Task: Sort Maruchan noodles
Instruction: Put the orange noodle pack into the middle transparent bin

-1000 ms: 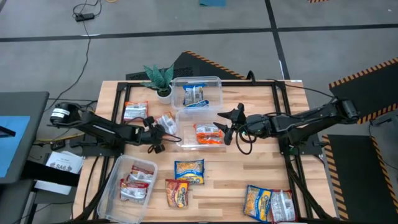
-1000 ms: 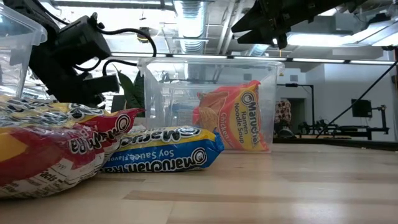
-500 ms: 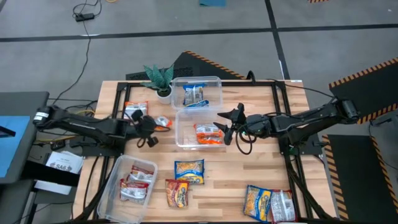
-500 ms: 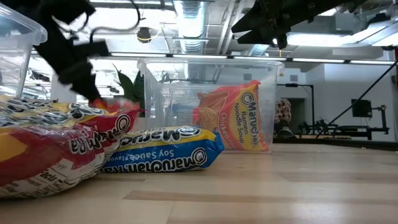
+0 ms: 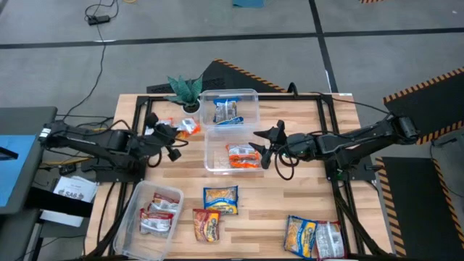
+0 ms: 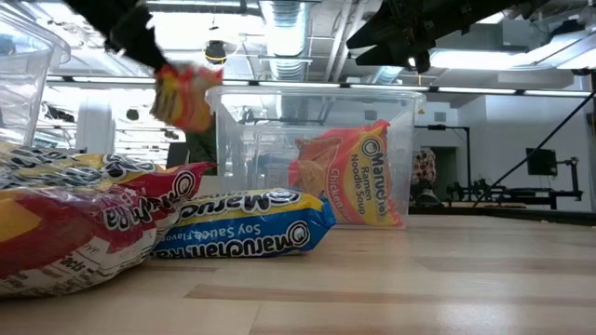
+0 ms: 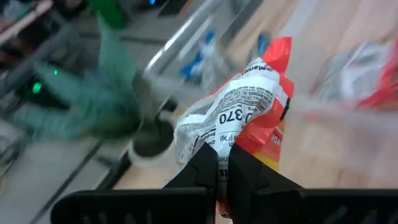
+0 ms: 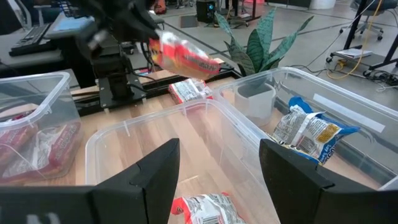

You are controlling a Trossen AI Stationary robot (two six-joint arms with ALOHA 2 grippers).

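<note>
Wooden tabletop [image 5: 290, 196] on a dark frame, grey floor around it with hazard-striped mats; low view looks into a bright workshop with ceiling ducting.

Left gripper [image 5: 172, 135] is pinched shut on one orange-red packet [image 5: 188, 127], carried clear of the table just beside the potted plant [image 5: 185, 92] at the far left. Left wrist view shows the fingers clamping the packet's crimped end, rest of it hanging free (edge grip, so it can swing). Low view shows it airborne, left of the middle tub [image 6: 312, 154].

Right gripper [image 5: 265, 143] hovers at the right rim of the middle tub, fingers spread wide, holding nothing. Looks parked, waiting.

Sorting logic as far as I can read it:
- far tub [image 5: 230, 109]: blue packet inside
- middle tub: orange packet [image 5: 243, 157] inside, so the likely destination for the carried one
- near-left tub [image 5: 151, 210]: red-and-silver packets

Unsorted on the table:
- red-and-silver packet [image 5: 157, 128] under/behind the left arm
- blue-and-yellow packet [image 5: 220, 199] at front centre
- red packet [image 5: 207, 225] beside it
- two more at the front right [image 5: 313, 236]

Judgement: early-to-mid run, several packets to go. Next move needs the left arm to bring the packet over the middle tub's near wall before releasing; the right gripper sits at the opposite rim, so clearance is worth watching.
</note>
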